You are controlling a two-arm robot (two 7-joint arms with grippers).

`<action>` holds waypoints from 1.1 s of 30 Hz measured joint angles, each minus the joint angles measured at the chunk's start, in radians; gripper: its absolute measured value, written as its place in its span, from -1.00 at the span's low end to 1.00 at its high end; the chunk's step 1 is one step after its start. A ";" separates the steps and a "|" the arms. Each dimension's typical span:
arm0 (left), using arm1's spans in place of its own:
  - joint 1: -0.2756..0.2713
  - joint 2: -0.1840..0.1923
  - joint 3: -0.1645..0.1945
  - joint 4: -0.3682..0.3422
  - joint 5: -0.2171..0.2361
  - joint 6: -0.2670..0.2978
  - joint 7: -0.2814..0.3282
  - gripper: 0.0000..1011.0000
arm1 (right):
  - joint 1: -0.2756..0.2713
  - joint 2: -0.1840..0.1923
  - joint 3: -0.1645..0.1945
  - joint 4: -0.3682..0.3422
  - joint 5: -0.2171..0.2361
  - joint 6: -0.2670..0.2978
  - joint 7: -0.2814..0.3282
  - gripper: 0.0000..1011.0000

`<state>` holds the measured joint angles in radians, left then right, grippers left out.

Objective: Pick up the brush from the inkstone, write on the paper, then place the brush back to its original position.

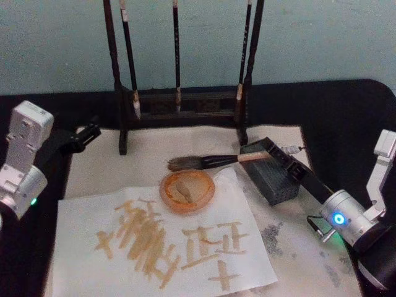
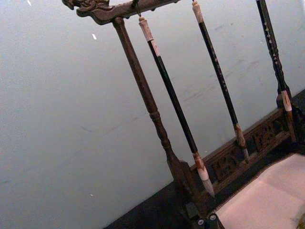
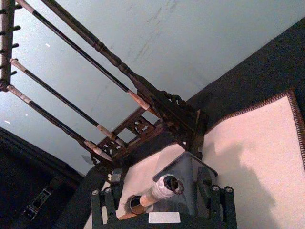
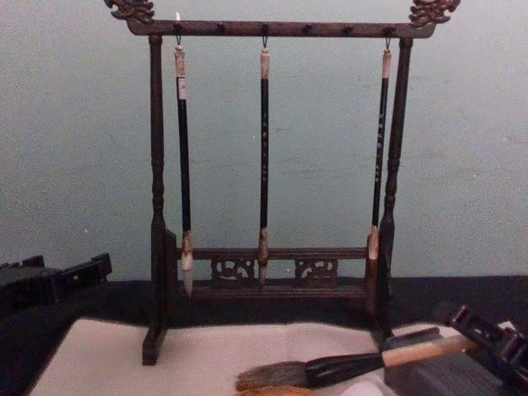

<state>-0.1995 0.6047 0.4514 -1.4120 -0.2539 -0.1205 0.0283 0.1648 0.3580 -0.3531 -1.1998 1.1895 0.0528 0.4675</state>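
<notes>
The brush (image 1: 213,162) lay with its pale handle end propped on the inkstone (image 1: 281,182) and its bristles resting at the back edge of the orange dish (image 1: 187,190). It looked light and stiff, with soft bristles and a glossy, probably slippery black section, so the bare handle seemed the best hold. The right gripper (image 3: 161,192) straddled that end, fingers apart. The left gripper (image 1: 86,134) sat parked at the table's left edge.
</notes>
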 joint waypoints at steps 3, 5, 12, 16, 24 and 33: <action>0.000 0.000 0.000 0.000 0.000 0.000 0.000 0.98 | -0.006 0.004 -0.001 -0.013 -0.002 -0.005 -0.006 0.98; 0.000 0.000 0.000 0.000 0.000 0.000 0.000 0.98 | -0.012 0.008 -0.001 -0.026 -0.002 -0.009 -0.012 0.98; 0.000 0.000 0.000 0.000 0.000 0.000 0.000 0.98 | -0.027 0.016 -0.001 -0.054 -0.003 -0.018 -0.017 0.98; 0.000 0.000 0.000 0.000 0.000 0.000 0.000 0.98 | -0.038 0.021 -0.001 -0.071 -0.002 -0.022 -0.018 0.98; 0.000 0.000 0.000 0.000 0.000 0.000 0.000 0.98 | -0.052 0.028 -0.001 -0.093 -0.004 -0.037 -0.027 0.98; 0.000 0.000 0.000 0.000 0.000 0.000 0.000 0.98 | -0.067 0.036 0.007 -0.114 -0.014 -0.053 -0.042 0.98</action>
<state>-0.1995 0.6047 0.4514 -1.4120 -0.2539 -0.1205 0.0283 0.0974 0.3940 -0.3466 -1.3137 1.1752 -0.0006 0.4252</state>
